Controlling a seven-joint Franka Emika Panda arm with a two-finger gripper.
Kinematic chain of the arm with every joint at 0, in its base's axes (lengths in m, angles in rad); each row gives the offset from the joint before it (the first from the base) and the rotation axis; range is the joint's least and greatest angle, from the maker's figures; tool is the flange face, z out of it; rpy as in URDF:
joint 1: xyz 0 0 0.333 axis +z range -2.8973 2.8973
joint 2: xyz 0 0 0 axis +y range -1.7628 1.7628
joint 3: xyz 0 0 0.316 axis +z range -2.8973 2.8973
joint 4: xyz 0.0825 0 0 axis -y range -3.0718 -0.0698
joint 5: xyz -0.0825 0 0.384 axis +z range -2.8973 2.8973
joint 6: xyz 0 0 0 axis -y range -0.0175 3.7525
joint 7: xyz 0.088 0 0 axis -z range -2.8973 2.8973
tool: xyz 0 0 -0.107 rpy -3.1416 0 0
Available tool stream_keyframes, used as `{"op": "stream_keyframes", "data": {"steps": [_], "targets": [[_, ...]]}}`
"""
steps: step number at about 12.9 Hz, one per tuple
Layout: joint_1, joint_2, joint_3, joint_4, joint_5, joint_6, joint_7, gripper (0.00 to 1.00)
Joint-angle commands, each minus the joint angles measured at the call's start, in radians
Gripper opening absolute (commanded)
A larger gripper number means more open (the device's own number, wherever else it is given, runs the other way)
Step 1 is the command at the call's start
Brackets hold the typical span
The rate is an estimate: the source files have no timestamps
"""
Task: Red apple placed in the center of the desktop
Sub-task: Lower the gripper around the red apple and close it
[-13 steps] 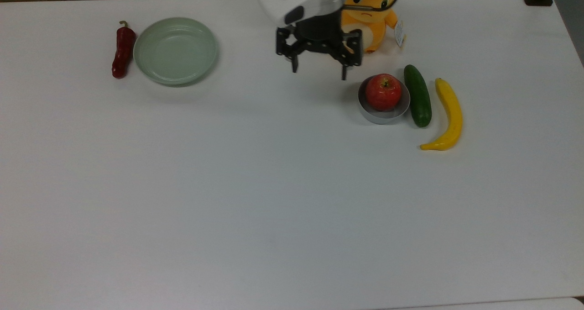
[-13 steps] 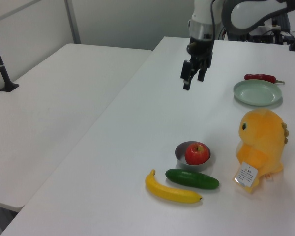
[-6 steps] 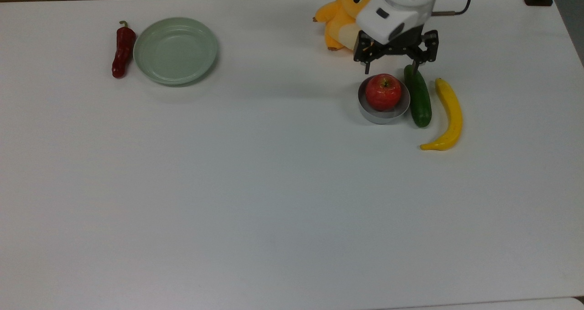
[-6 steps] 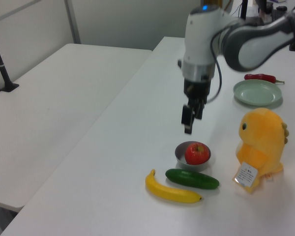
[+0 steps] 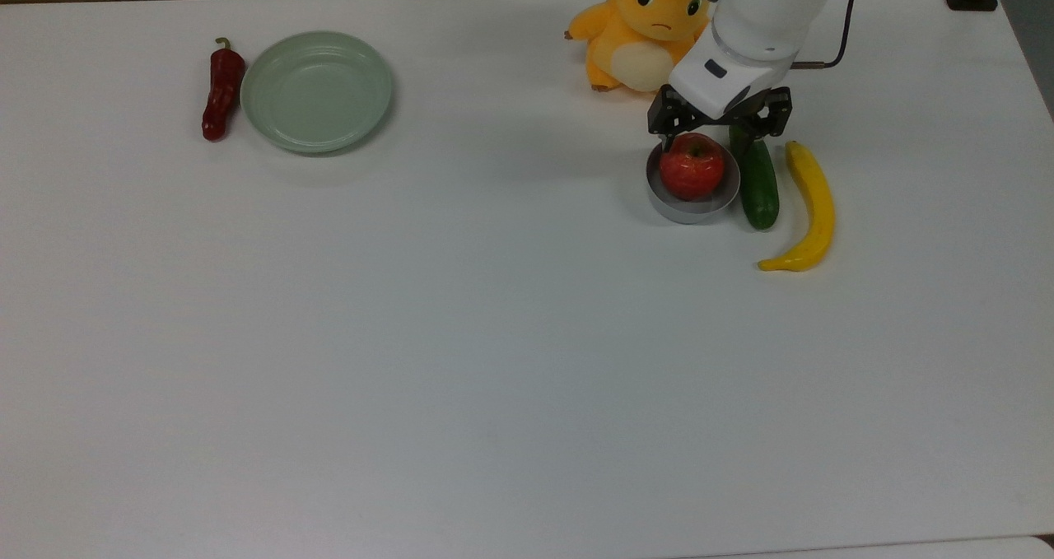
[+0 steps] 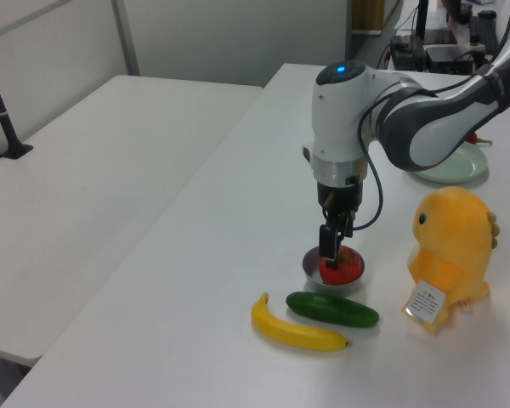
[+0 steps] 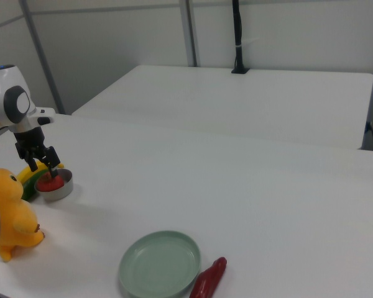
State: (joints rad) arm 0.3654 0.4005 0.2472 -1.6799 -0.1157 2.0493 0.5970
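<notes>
End effector (image 5: 715, 137) hung straight down from the white arm, its two black fingers spread wide to either side of the red apple (image 5: 692, 169) without gripping it. The red apple sat directly beneath, inside a small grey bowl (image 5: 690, 202) on the desk (image 5: 494, 337). Just beyond the finger on the top view's right lay a green cucumber (image 5: 759, 187), touching the bowl, with a yellow banana (image 5: 811, 209) beside it. An orange plush toy (image 5: 641, 28) stood close behind the end effector, near the desk's far edge. Well off toward the top view's left rested a pale green plate (image 5: 317, 91) and a dark-red chili pepper (image 5: 221, 90).
</notes>
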Motion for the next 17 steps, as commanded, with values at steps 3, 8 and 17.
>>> {"op": "stream_keyframes", "data": {"steps": [3, 8, 17], "targets": [[0.02, 0.049, -0.003, 0.014, -0.045, 0.014, 0.023, 1.0], [0.02, 0.067, -0.002, 0.016, -0.073, 0.015, 0.039, 0.27], [-0.023, 0.046, -0.003, 0.052, -0.068, 0.057, 0.058, 0.27]]}}
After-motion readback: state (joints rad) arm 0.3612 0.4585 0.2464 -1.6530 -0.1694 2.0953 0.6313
